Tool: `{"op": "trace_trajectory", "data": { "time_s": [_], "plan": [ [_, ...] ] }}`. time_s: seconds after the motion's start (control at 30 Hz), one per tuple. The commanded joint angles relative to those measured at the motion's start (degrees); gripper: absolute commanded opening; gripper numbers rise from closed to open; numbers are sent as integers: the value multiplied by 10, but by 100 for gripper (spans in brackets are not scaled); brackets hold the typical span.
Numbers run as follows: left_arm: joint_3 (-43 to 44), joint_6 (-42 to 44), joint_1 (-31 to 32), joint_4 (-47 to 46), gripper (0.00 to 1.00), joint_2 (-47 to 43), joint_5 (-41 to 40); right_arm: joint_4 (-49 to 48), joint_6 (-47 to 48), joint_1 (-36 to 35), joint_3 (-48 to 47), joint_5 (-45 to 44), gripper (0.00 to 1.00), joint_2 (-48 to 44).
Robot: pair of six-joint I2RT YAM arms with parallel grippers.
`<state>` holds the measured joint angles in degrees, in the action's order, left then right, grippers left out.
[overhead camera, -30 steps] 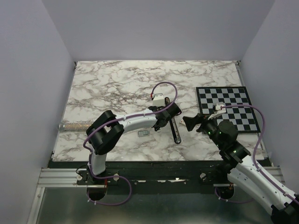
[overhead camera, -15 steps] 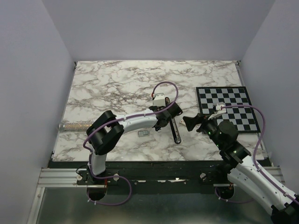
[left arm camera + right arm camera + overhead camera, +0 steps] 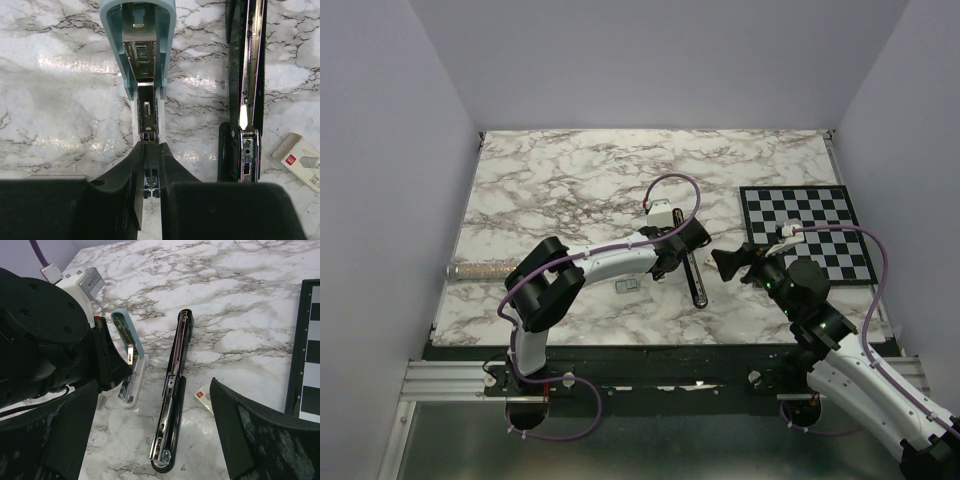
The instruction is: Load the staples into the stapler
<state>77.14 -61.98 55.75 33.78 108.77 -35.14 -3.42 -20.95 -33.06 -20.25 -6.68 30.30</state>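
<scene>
- A small white box (image 3: 628, 287), likely of staples, lies just right of the black stapler on the surface (image 3: 550, 190); no loose staples show.
- The left end effector (image 3: 151, 147) is clenched on the near end of an opened light-blue stapler (image 3: 165, 45).
- The black stapler (image 3: 248, 90) lies flat open just to the right, and its channel seems empty. Loading looks undone.
- The right end effector (image 3: 725, 262) hangs released at far right.

We find bare white-and-grey marble tabletop (image 3: 570, 190) from nine to one o'clock, while a slim black stapler (image 3: 695, 282) opened flat at five, a pale-blue plastic stapler (image 3: 145, 60) just beside it, and a black-and-white checkerboard mat (image 3: 800, 205) at three narrow the passage.
</scene>
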Motion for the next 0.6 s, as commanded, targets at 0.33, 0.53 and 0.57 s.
{"op": "trace_trajectory", "data": {
  "time_s": [0.33, 0.53, 0.57],
  "plan": [
    [-2, -24, 3, 15, 12, 15, -1, 2, 5, -5, 7, -14, 100, -7],
    [-9, -34, 4, 16, 12, 11, -6, 2, 5, -4, 7, -14, 100, -8],
    [-12, -35, 3, 15, 12, 7, -7, 2, 5, -5, 7, -14, 100, -8]
  ]
}}
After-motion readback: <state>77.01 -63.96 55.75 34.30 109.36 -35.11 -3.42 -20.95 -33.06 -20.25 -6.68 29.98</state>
